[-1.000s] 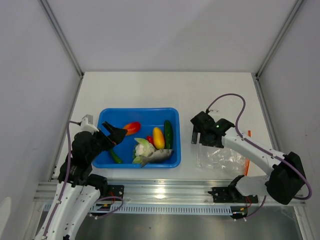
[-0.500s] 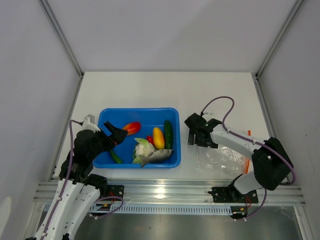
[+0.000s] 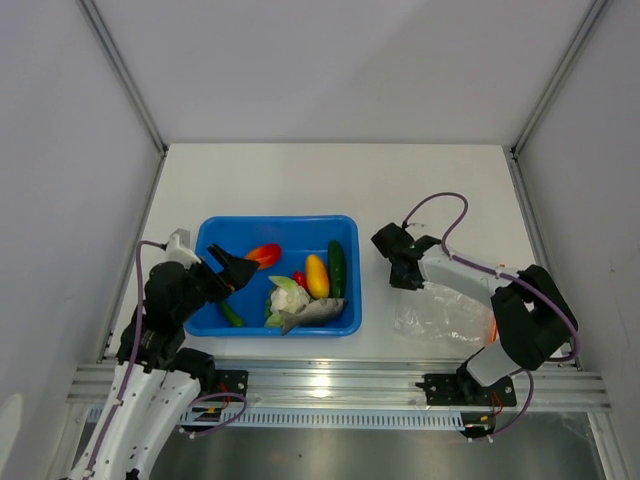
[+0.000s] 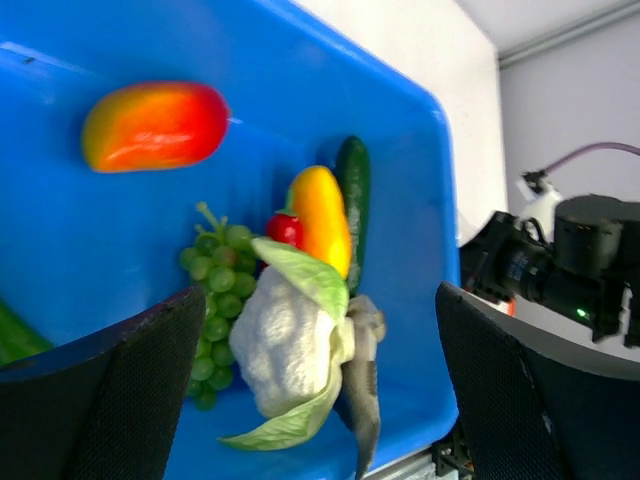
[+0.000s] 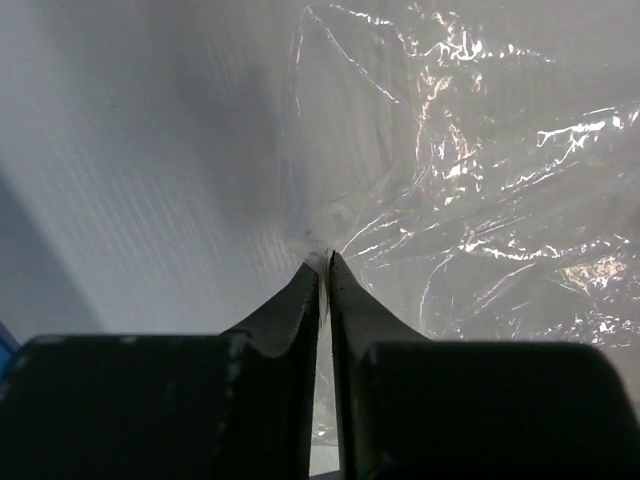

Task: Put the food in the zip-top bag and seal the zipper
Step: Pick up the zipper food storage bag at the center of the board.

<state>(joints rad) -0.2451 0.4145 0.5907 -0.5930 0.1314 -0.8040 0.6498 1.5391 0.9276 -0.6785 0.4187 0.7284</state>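
Note:
The food lies in the blue tray: a red-orange tomato, mango, cucumber, cauliflower and grey fish. My left gripper hovers open above the tray's left half. In the left wrist view the grapes, chili and cauliflower lie below its spread fingers. The clear zip-top bag lies flat on the table right of the tray, its orange zipper at the right edge. My right gripper is shut on the bag's upper-left corner, film pinched between its tips.
A green pepper lies at the tray's near-left corner under the left arm. White walls with metal posts enclose the table on three sides. An aluminium rail runs along the near edge between the arm bases.
My right gripper shifted slightly left, lowered onto the bag's corner and went from open to shut on it. The left arm and the food have barely moved.

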